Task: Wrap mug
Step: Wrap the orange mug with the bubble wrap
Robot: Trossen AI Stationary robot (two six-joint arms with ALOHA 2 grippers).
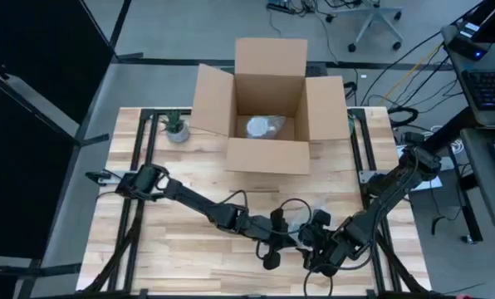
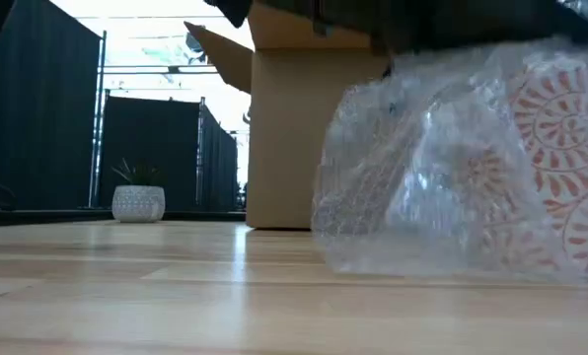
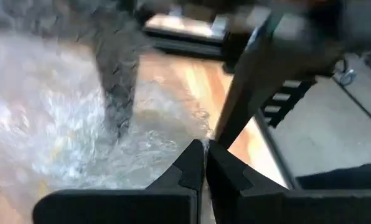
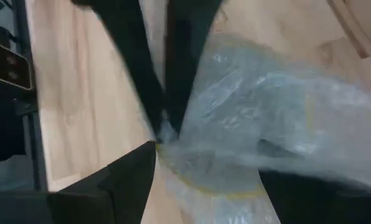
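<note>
A mug with an orange swirl pattern (image 2: 562, 148) sits on the table, bundled in clear bubble wrap (image 2: 422, 187), near the table's front edge. Both arms meet over it. My left gripper (image 3: 204, 152) is shut on the wrap. My right gripper (image 4: 216, 186) stands open, its fingers wide apart on either side of the wrapped bundle (image 4: 266, 118). In the high view the two grippers (image 1: 306, 242) cover the bundle. My left gripper pinches a bunched edge of the bubble wrap (image 4: 167, 134) between its two shut fingertips (image 4: 151, 87). One layer or several, I cannot tell. The wrap spreads away from the pinch over the bundle, which rests on the table. My right gripper's fingers flank the bundle; whether they touch it, I cannot tell.
An open cardboard box (image 1: 268, 154) stands at the back centre with a wrapped thing (image 1: 262, 126) inside. A small potted plant (image 1: 176, 127) stands at the back left. Bare wood lies at the front left of the table.
</note>
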